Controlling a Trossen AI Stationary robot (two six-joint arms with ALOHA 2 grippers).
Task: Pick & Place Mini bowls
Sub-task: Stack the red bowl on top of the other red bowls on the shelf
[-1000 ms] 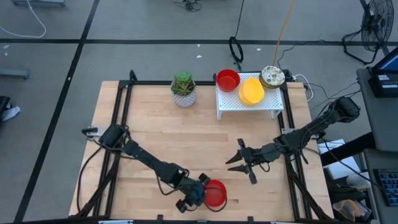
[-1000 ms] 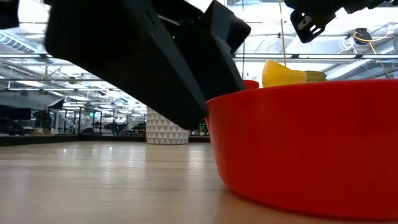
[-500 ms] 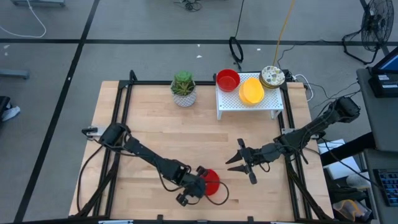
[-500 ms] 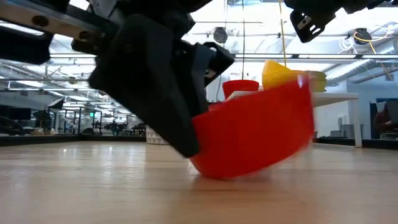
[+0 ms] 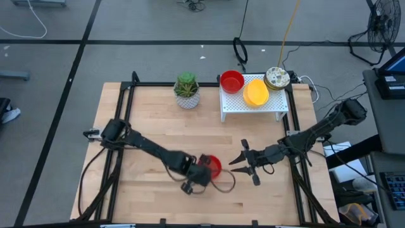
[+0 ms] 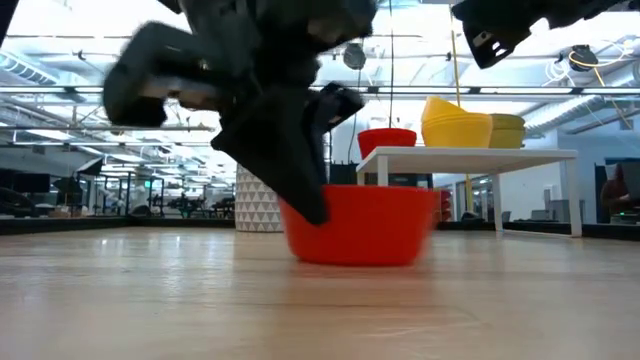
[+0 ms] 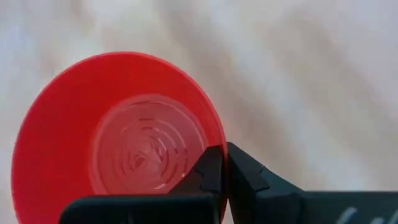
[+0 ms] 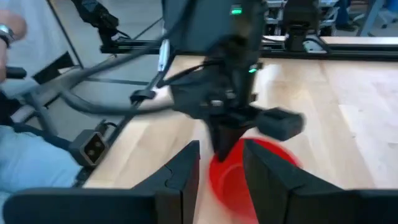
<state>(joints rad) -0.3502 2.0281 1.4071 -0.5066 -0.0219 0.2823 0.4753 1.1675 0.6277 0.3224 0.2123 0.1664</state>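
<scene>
Bowl (image 7: 118, 143) rim partly behind left end effector (image 7: 219, 163).

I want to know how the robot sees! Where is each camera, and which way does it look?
High view: above the table, looking straight down; shows both arms, the rack and the red bowl.
Low view: at table-top height, looking level across; left gripper on that bowl.
Left wrist view: looks into the bowl; its closed jaws pinch the rim.
Right wrist view: right gripper, jaws open, facing the bowl.
All four share the red bowl.
</scene>
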